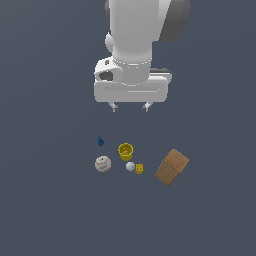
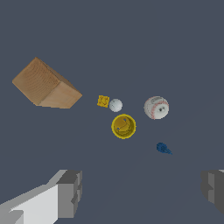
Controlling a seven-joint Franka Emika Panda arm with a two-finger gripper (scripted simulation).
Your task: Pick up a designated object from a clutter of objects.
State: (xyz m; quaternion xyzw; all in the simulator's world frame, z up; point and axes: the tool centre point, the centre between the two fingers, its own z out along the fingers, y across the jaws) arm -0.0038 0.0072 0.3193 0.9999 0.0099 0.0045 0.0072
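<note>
Baseball [image 1: 102, 164] lies lower left of centre in the exterior view (beside the yellow cup [image 1: 125, 151]); we see the gripper [image 1: 130, 107] spread wide above.

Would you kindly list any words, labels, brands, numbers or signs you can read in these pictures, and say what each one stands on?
None can be read.
Baseball: red stitch marks only, no lettering.
Yellow cube: dark marks on its face, too small and blurred to read.
Yellow cup: faint marks inside, unreadable.
Brown wooden block: plain, no print visible.
Small white ball and tiny blue piece: no markings visible.
</note>
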